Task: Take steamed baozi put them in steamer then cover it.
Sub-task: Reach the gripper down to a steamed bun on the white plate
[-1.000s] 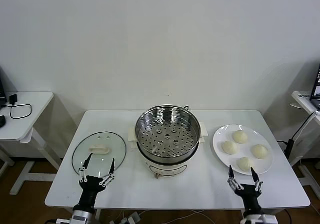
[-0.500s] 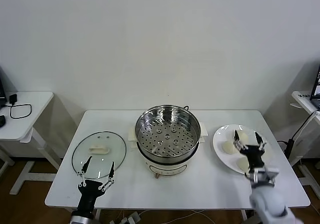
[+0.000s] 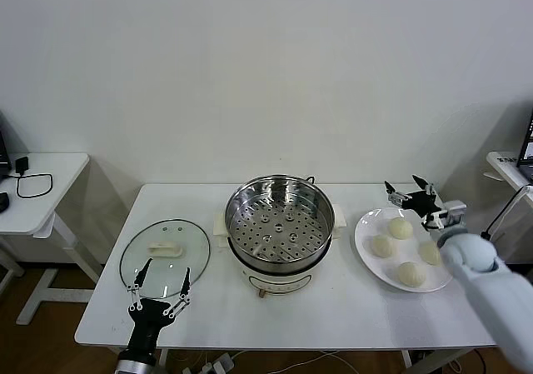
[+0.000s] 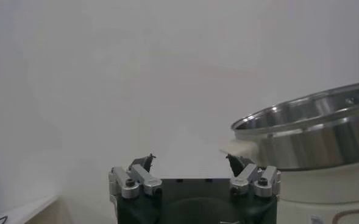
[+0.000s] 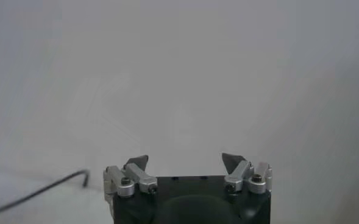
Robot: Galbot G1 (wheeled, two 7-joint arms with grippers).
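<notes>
The right gripper [image 3: 410, 190] hangs with its fingers [image 3: 392, 192] spread wide apart and nothing between them, poised in the air above the far rim of the white plate [image 3: 363, 237], just past the farthest bun; its wrist view shows only the two dark fingertips against the blank wall, with a thin dark cable [image 5: 39, 190] trailing off to one side. Behind it the pale right arm [image 3: 491, 282] slants back toward 5 o'clock, crossing over the plate's right edge. On the plate lie the four steamed baozi [image 3: 401, 228], the one at 3 o'clock partly hidden by the arm, so whether the arm touches it I cannot tell. Left of the plate, at the middle of the desk [image 3: 208, 317], stands the steamer [image 3: 279, 224], uncovered, its perforated tray bare. At 9 o'clock from the steamer the cover [image 3: 164, 256] lies flat on the desk, its cream handle upward. The left gripper [image 3: 158, 289] sits at the cover's near edge, at about 6 o'clock of it, fingers likewise parted and holding nothing, pointing toward the wall; its wrist view catches the steamer's steel rim off to one side. A smaller side desk [image 3: 33, 191] with a black cable on it stands well apart at far left.
</notes>
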